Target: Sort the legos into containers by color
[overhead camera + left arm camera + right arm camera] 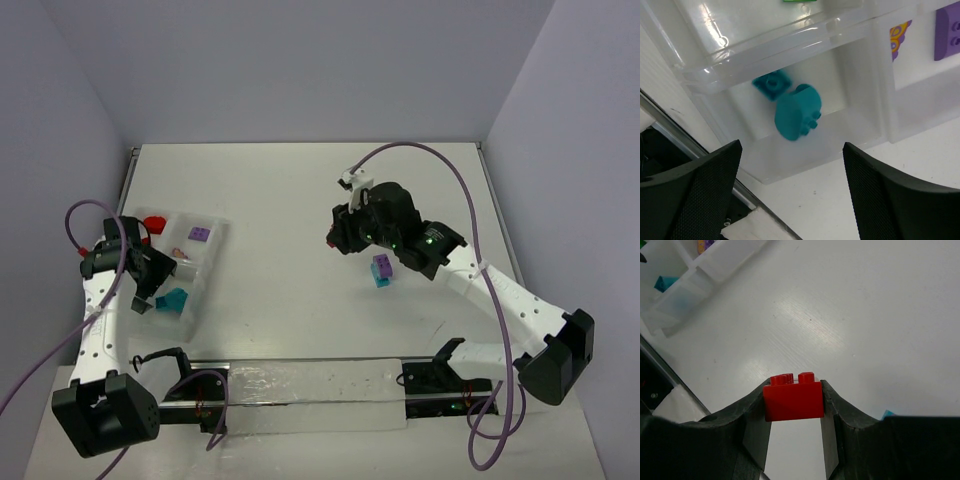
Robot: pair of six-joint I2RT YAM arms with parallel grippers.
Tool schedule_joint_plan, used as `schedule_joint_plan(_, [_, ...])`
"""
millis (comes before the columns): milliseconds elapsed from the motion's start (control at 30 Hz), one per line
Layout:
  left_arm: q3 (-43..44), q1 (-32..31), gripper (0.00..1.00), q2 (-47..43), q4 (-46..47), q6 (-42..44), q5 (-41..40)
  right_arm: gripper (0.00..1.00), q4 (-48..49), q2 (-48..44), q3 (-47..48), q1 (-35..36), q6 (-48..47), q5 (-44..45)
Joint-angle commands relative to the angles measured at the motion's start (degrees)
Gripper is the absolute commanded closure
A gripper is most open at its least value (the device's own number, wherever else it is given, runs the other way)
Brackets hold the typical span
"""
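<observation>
A purple-and-cyan brick pair (381, 270) (stacked) sits on the table (280, 200) near the right arm (500, 290).

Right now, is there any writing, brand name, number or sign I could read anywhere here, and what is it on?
None is readable.
The yellow and purple printed patch seen at the clear plastic divided tray: a cut-off pattern, no letters.
The red studded plastic brick held in the right hand: no lettering shows.
</observation>
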Motion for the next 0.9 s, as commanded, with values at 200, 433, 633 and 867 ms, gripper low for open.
schedule_joint_plan(200, [11.37, -0.59, 0.11, -6.54, 9.69, 9.13, 13.86, 1.00, 3.50, 0.39, 2.89, 0.49, 9.33, -14.65])
schedule_joint_plan(433, [19.26, -8.41, 0.16, -2.12, 18.12, 11.66, 39.95, 1.00, 3.51, 7.63, 10.50, 0.40, 17.46, -19.86])
schedule_joint_plan(633, [17.93, -13.68, 0.17, -3.30, 25.46, 17.60, 48.62, 1.00, -7.86, 17.69, 24.83, -1.66, 31.19, -18.04])
schedule_joint_plan(867, [16.52, -17.69, 0.13, -2.94, 29.95, 23.15, 55.15, 1.00, -3.34, 25.62, 29.71, -3.39, 47.85, -31.46])
